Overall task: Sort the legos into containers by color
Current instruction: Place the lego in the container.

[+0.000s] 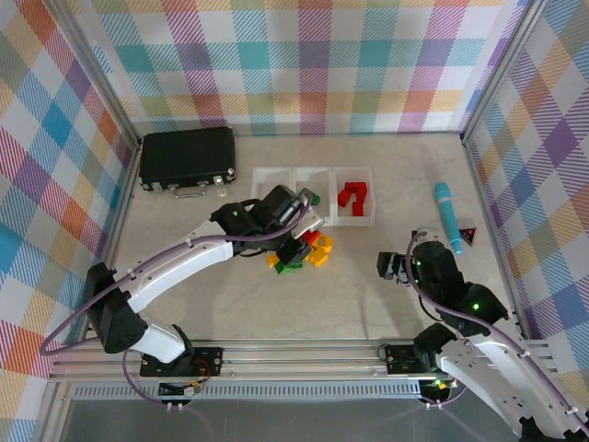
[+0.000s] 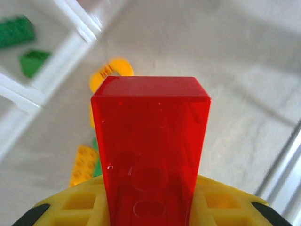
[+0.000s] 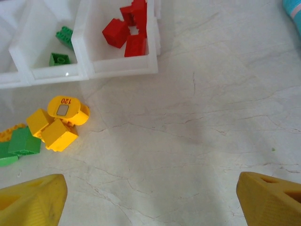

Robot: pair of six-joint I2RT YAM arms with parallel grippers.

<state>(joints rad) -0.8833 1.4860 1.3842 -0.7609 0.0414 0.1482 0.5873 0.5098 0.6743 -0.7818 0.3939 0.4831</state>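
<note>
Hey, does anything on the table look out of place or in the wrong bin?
Nothing stands out. The red bricks lie in the right container, the green bricks in the middle container, none mixed. The loose pile in front is simply unsorted, and the left gripper holds a red brick.

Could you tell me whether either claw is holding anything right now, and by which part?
The left claw grips a red lego by its near end, the rest jutting forward. The right claw is open and holds nothing.
</note>
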